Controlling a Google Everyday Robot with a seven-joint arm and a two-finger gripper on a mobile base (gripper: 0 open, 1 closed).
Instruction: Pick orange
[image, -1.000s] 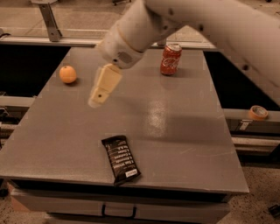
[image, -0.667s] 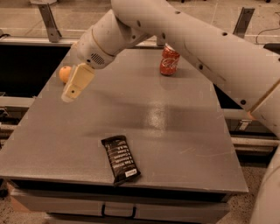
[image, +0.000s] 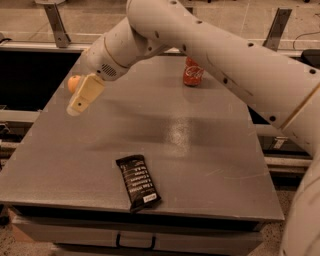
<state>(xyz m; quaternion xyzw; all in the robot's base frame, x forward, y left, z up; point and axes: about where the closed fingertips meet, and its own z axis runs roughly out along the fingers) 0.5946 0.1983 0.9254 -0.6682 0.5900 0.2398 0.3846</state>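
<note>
Since the end effector (image: 77, 105) has been swung across the bench (image: 210, 150) to its far-left edge, just beside the orange (image: 73, 83), a grasp is judged near; open/closed state cannot be told.

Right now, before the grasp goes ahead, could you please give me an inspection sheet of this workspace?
Surface: grey table, flat, with a shiny patch near its middle.
Job's things: orange at the far left edge, partly hidden behind the gripper.
Clutter: red soda can upright at the far side; black snack bar lying flat near the front edge.
Grippers: gripper hangs over the far left corner, just in front of the orange; contact cannot be told.
Cables: thin dark cable on the floor behind the table, at the far right.
Surroundings: metal frame leg behind the table; drawer handle below its front; robot arm reaching in from the right.
</note>
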